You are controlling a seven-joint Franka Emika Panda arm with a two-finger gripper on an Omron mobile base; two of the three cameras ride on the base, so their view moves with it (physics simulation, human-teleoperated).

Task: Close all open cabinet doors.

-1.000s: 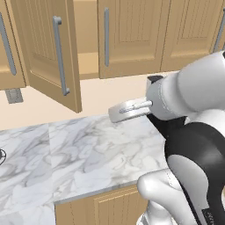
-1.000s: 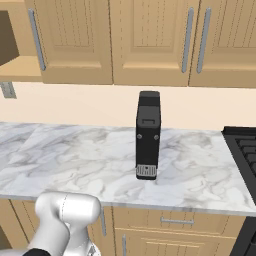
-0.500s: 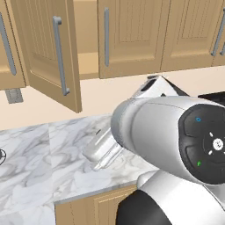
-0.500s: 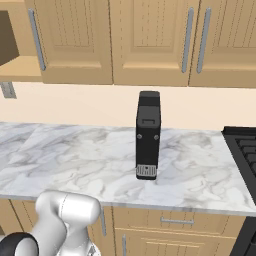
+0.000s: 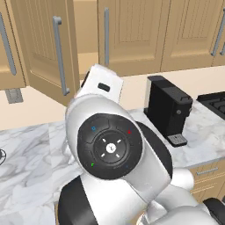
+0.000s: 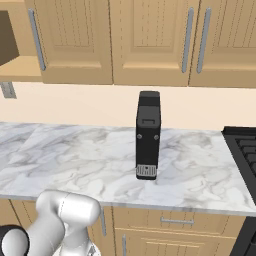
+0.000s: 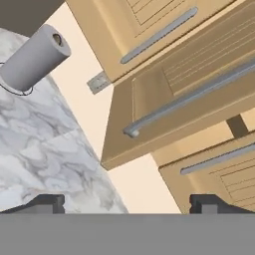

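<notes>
The arm has swung up; the hand [image 7: 127, 206], fingers apart, now faces the open cabinet door [image 7: 164, 124] just ahead

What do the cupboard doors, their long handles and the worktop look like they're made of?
The cabinet doors look like light-tan wood with a matte finish, going by the faint grain and grooved panels. Their bar handles look like brushed grey metal, dull rather than mirror-bright. The counter looks like polished marble or a marble-look stone: white with grey veining. It is all rendered, so these are only appearances.
</notes>
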